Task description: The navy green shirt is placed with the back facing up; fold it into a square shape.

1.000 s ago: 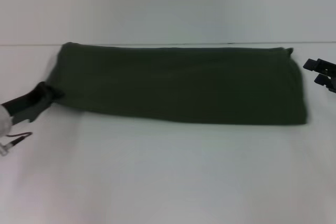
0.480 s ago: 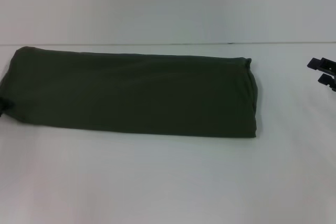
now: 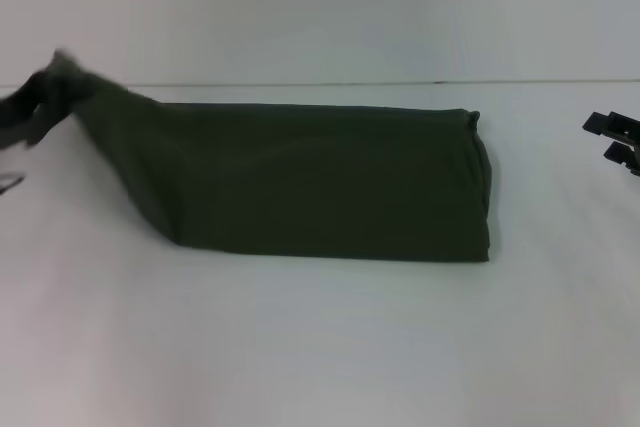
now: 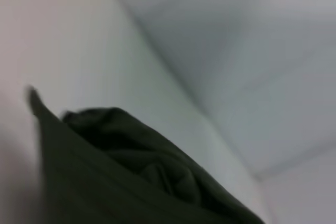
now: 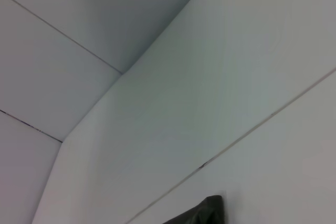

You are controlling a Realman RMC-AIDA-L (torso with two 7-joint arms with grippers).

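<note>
The navy green shirt (image 3: 320, 182) lies on the white table as a long folded strip, plain side up. Its left end is pulled up off the table into a point, and my left gripper (image 3: 40, 97) is shut on that end at the far left. In the left wrist view, bunched shirt fabric (image 4: 131, 171) hangs close to the camera. My right gripper (image 3: 612, 137) hovers open at the right edge, clear of the shirt's right end. A dark corner of the shirt (image 5: 202, 211) shows in the right wrist view.
The white table (image 3: 320, 347) stretches wide in front of the shirt. Its back edge meets a pale wall (image 3: 320, 7) some way behind the strip.
The strip was dragged to the left across the table. Its left end has now been lifted off the surface by my left gripper. The right gripper stayed put.
</note>
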